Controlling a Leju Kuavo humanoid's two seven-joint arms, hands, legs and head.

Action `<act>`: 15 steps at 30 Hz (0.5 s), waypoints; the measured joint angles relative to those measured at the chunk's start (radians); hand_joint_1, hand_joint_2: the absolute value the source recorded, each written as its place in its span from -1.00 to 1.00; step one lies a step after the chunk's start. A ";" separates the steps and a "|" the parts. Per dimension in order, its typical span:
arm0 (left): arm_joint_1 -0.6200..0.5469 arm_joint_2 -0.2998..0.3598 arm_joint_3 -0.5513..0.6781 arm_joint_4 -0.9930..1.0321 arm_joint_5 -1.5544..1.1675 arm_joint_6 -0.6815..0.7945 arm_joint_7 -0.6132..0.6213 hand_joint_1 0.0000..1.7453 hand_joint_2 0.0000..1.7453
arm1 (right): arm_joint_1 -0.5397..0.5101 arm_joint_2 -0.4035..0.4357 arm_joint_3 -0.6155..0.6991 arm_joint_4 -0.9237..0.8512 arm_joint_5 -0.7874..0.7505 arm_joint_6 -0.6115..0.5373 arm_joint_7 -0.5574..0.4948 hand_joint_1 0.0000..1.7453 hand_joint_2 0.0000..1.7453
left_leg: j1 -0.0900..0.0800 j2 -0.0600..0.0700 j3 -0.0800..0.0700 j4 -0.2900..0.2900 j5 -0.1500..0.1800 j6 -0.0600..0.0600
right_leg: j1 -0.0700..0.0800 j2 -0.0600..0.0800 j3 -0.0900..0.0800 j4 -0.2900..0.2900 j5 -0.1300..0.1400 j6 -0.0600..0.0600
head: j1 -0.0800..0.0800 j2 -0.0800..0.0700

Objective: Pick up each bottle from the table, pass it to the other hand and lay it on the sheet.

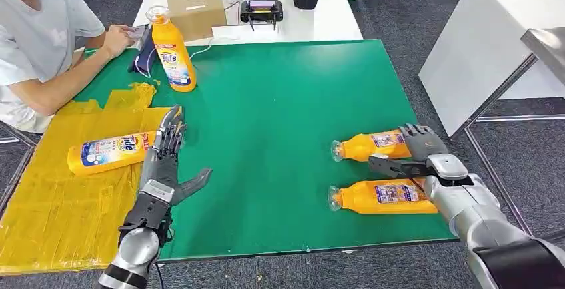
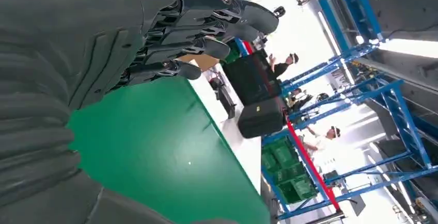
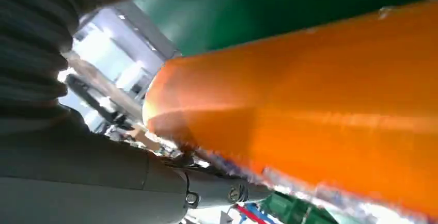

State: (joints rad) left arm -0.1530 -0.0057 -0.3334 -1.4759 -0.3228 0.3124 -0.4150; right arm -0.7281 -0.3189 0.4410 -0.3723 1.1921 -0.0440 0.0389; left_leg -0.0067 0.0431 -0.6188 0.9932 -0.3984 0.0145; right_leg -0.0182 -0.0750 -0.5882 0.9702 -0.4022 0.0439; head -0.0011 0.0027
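Observation:
An orange Tide bottle (image 1: 110,152) lies on the yellow sheet (image 1: 60,216) at the table's left. My left hand (image 1: 166,159) hovers just right of it at the sheet's edge, fingers (image 2: 206,25) straight and spread, holding nothing. A second bottle (image 1: 172,49) stands upright at the back left. Two more lie side by side at the front right: a far one (image 1: 366,146) and a near one (image 1: 385,197). My right hand (image 1: 420,150) reaches over the far bottle's base, thumb stretched between the two. That bottle (image 3: 320,105) lies on the table, close against the palm.
A person in a white shirt (image 1: 33,42) sits at the back left, a hand (image 1: 120,38) beside a dark object (image 1: 143,52). Behind the green table (image 1: 280,116), a white table (image 1: 320,26) carries a cardboard box (image 1: 195,9) and a black device (image 1: 261,10).

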 measured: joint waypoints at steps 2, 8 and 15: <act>-0.005 -0.001 -0.001 0.010 0.006 -0.002 -0.003 -1.00 1.00 | -0.001 -0.005 0.000 0.009 0.004 0.028 0.004 0.80 1.00 | 0.000 0.000 0.002 0.000 0.000 0.000 | 0.000 0.000 0.001 0.000 0.000 0.000 | 0.000 0.000; -0.012 -0.003 -0.005 0.031 0.016 -0.008 -0.011 -1.00 1.00 | -0.001 -0.015 0.000 0.026 0.004 0.053 0.008 0.82 1.00 | 0.001 -0.001 0.007 0.000 -0.001 0.002 | 0.000 -0.002 0.008 -0.001 -0.001 0.002 | 0.000 0.000; -0.016 -0.005 -0.005 0.042 0.019 -0.010 -0.013 -1.00 1.00 | 0.005 -0.017 0.000 0.032 0.004 0.057 0.009 1.00 1.00 | 0.001 -0.001 0.017 0.000 -0.006 0.004 | 0.000 -0.003 0.008 -0.003 -0.005 0.004 | 0.000 0.000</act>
State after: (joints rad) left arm -0.1685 -0.0111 -0.3387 -1.4343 -0.3037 0.3021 -0.4284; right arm -0.7228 -0.3361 0.4406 -0.3403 1.1963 0.0130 0.0481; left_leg -0.0053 0.0419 -0.6022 0.9929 -0.4044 0.0181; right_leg -0.0181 -0.0776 -0.5801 0.9674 -0.4073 0.0483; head -0.0011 0.0027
